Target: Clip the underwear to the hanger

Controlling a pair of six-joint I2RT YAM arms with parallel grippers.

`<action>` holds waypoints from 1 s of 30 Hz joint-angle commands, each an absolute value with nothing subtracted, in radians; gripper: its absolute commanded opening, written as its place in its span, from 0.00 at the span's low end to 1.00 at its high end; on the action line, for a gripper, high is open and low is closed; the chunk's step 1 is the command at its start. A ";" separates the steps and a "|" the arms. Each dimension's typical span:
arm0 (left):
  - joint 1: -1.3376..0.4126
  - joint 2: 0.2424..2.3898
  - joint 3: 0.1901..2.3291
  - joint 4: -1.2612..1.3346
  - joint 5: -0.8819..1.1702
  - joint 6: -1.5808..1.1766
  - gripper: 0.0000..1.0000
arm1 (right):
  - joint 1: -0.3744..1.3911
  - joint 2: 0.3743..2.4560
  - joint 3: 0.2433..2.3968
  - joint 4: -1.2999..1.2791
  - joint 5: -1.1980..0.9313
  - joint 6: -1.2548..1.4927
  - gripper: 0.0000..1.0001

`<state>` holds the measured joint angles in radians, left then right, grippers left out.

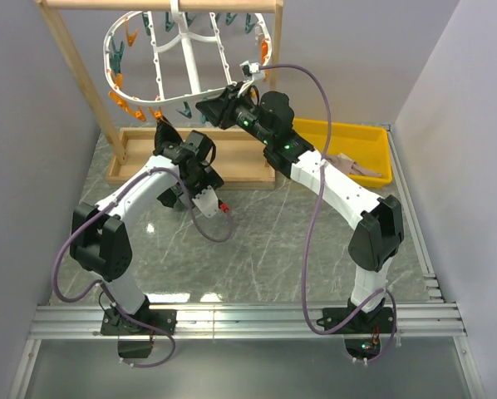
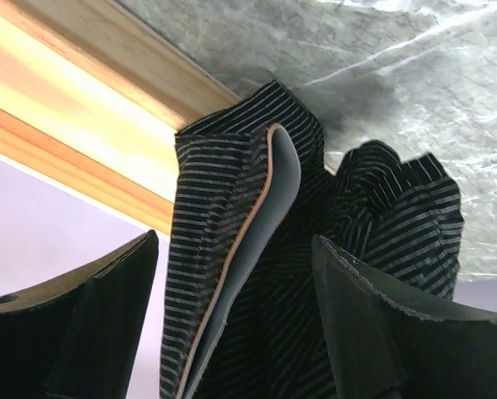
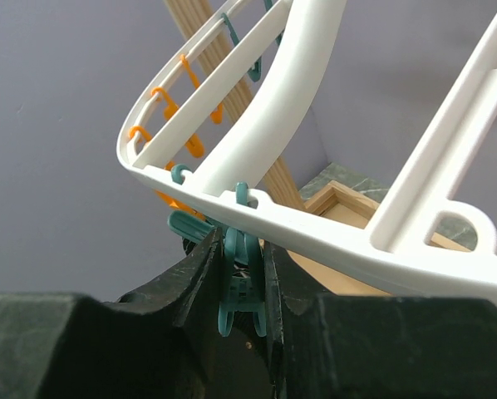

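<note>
Right fingers are pressed together on a teal peg that hangs under the near rim of the hanger. We judge the squeeze is meant to open it, but the peg's mouth is hidden below the fingers.

Left fingers are closing on a thick bunch of the underwear. Striped knit fills the gap between them, with the waistband edge upright. In the top view we place this bunch just below the hanger's near rim, under the held peg. We cannot see it in the peg yet.

Risks:
- The peg dangles on a loop and could twist out of the squeeze.
- The hanger hangs from the frame and may sway off if nudged.
- The bunch is thick, so the peg may bite one fold only and slip.
- If the left fingers release before the peg shuts, this end of the underwear drops.

Around:
- Orange pegs and more teal ones crowd the rim beside the held peg and could snag cloth.
- The frame's post stands left of the hanger and its base lies beneath.
- A yellow bin with pinkish cloth sits right of the hanger, well apart.
- Both wrists meet under the rim and we judge they could bump.
</note>
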<state>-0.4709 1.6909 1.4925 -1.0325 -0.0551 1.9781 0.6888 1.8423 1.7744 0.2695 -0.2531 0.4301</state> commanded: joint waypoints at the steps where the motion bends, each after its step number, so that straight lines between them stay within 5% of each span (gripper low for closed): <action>1: -0.477 1.701 1.477 -1.005 -0.060 2.068 0.79 | 0.687 1.805 1.764 0.267 -0.282 0.436 0.00; 12: -0.474 1.738 1.485 -0.997 -0.057 2.066 0.71 | 0.683 1.815 1.764 0.272 -0.287 0.448 0.00; 19: -0.474 1.773 1.538 -1.021 -0.040 2.040 0.39 | 0.680 1.819 1.770 0.273 -0.295 0.454 0.00; 24: -0.474 1.807 1.629 -1.107 -0.008 2.017 0.38 | 0.678 1.821 1.772 0.272 -0.298 0.454 0.00; 30: -0.472 1.871 1.773 -1.239 0.081 1.961 0.17 | 0.672 1.816 1.764 0.268 -0.295 0.459 0.00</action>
<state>-0.4709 1.8477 1.6760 -1.1141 -0.0017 1.9686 0.6762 1.8423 1.7744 0.2699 -0.2741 0.4496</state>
